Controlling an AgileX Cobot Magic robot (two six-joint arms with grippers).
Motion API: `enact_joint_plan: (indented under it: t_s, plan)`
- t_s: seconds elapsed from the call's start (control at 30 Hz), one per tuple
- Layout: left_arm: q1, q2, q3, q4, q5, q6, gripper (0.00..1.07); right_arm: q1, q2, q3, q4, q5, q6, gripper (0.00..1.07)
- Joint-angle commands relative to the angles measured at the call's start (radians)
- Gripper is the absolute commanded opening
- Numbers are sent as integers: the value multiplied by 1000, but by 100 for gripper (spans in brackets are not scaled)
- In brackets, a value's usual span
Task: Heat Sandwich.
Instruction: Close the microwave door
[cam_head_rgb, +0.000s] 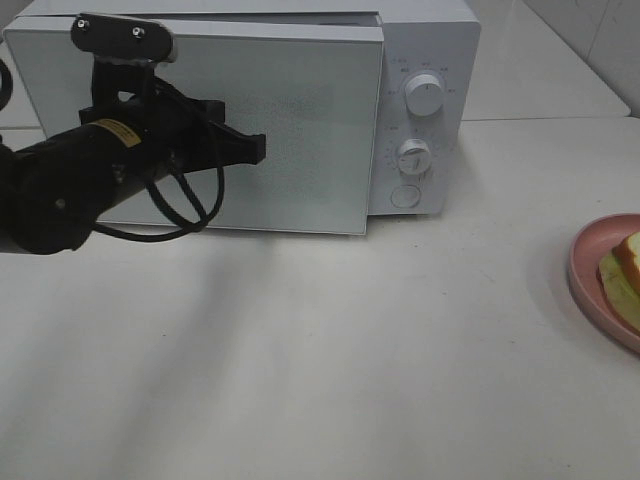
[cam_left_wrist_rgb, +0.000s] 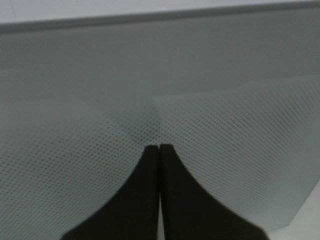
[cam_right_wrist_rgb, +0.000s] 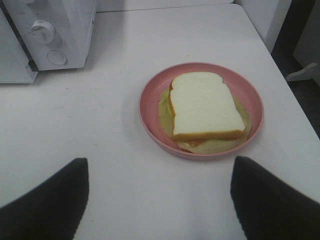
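Left end effector (cam_left_wrist_rgb: 159, 147) closed, empty.

high view down over microwave (cam_head_rgb: 300, 110); left wrist pressed close to its door; right wrist farther, sharing microwave (cam_right_wrist_rgb: 55, 30).

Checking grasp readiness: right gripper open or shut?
Open. The right gripper has its fingers spread wide, nothing between them, facing the sandwich.

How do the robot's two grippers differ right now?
The left gripper is shut, fingertips together, right at the microwave door; the right gripper is open, its fingers wide apart. The left faces the door's dotted glass; the right hangs above the table, facing the sandwich on the pink plate. Both hold nothing and have dark fingers.
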Motion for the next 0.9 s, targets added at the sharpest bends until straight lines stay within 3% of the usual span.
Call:
enact_joint_plan:
  t_s: [0.03,0.7,0.9]
  plan:
    - [-34,30,-47,-96,-15,77,0,-7,-26,0,-4,-6,-18,75]
    - [-104,199,-317,-309,8,274,0,-7,-26,0,-4,-6,-18,75]
    - [-104,238,-374,-312,10,280,0,-7,-26,0,-4,-6,-18,75]
